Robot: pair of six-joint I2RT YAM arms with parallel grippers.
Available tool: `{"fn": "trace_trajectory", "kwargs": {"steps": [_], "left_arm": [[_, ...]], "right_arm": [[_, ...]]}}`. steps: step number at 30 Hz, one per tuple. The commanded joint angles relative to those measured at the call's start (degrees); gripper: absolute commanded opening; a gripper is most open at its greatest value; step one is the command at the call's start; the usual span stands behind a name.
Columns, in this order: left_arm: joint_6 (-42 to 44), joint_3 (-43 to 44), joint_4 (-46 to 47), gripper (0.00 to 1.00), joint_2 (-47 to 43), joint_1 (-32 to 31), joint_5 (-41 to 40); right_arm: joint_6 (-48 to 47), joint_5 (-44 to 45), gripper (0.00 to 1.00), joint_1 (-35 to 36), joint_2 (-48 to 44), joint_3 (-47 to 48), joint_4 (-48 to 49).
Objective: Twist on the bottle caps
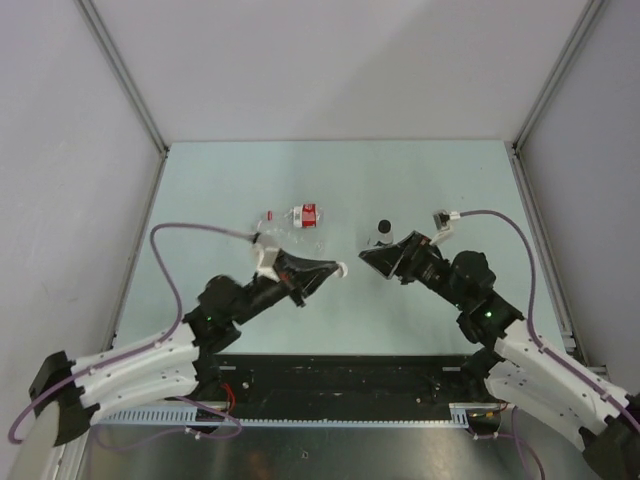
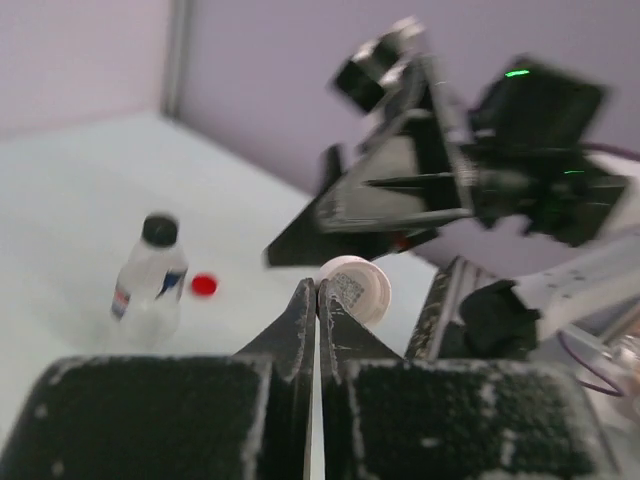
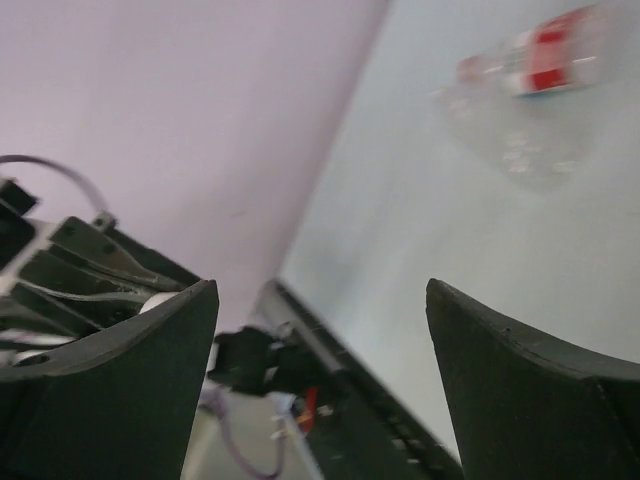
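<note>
Clad in white on the lower links of left arm [image 1: 135, 372] and right arm [image 1: 548, 375]; black at joints and wrists. Fitted with one lilac cable [image 1: 153, 240] per side, looped outboard. Marked by a green indicator light [image 1: 487, 313] at each wrist. Tipped with black wedge-shaped jaws.

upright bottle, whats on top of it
A black cap sits on the upright bottle. It covers the neck, so whether it is screwed tight cannot be seen.
</note>
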Motion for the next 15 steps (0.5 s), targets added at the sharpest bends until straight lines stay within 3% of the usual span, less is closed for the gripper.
{"fn": "trace_trajectory", "kwargs": {"steps": [1,7,15], "left_arm": [[7.16,-8.17,21.76,0.00,-8.72,-0.72,11.59],[11.08,-10.23,25.21,0.00,-13.13,-0.79,17.15],[12.55,-10.55,25.46,0.00,-13.21,-0.77,17.00]], "right_arm": [[13.45,-17.06,0.88,2.31,6.06,0.38,25.67],[19.99,-21.25,0.82,7.28,13.20,0.94,43.62],[15.14,-22.34,0.77,14.36,15.60,5.30,40.20]]}}
